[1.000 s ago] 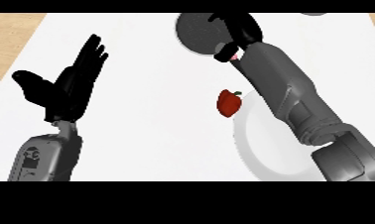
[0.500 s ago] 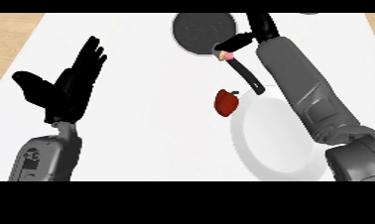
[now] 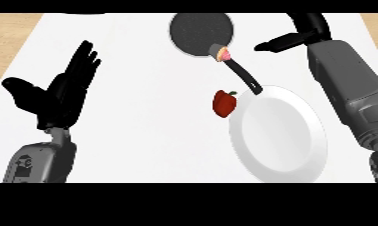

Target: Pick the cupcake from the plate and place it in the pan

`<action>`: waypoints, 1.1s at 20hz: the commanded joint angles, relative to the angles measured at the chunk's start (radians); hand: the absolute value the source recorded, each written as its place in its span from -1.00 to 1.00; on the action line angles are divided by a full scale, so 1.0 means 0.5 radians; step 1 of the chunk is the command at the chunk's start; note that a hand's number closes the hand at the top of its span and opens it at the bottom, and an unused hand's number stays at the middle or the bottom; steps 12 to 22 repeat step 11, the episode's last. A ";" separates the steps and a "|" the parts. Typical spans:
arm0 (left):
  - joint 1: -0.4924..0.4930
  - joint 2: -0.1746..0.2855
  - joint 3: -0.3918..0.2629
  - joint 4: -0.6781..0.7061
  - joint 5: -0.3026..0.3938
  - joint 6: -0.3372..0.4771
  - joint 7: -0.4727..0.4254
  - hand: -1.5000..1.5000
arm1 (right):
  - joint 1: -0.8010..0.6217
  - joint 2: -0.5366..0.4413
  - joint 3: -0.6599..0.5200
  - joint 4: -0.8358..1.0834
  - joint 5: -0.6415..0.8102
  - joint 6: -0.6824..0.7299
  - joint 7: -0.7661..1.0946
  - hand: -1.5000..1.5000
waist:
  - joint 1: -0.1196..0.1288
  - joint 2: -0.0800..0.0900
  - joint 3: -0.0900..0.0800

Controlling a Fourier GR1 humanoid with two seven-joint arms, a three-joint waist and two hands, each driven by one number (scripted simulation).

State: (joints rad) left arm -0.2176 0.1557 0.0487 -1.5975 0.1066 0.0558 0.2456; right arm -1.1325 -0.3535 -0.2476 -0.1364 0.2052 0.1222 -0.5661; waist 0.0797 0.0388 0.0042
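Observation:
The cupcake point(image 3: 221, 54), with pink icing and a tan base, lies tilted on the near right rim of the dark round pan point(image 3: 198, 30), where the black handle point(image 3: 244, 76) begins. My right hand point(image 3: 304, 34) hovers open to the right of the pan, apart from the cupcake, its fingers pointing left. The white plate point(image 3: 279, 135) at the lower right holds nothing. At the left my left hand point(image 3: 65, 87) rests open with its fingers up.
A red bell pepper point(image 3: 224, 103) lies on the white counter just left of the plate and below the pan handle. A wooden strip runs along the counter's far left and right edges.
My right hand has let go of the cupcake and drawn back to the right. The cupcake now lies on the pan's rim. The left hand has moved slightly.

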 commanded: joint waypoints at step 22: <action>-0.071 0.011 0.016 0.027 0.003 -0.007 0.041 0.00 | 0.199 -0.198 0.004 0.027 0.032 0.331 -0.307 -1.00 | -0.016 -0.013 0.000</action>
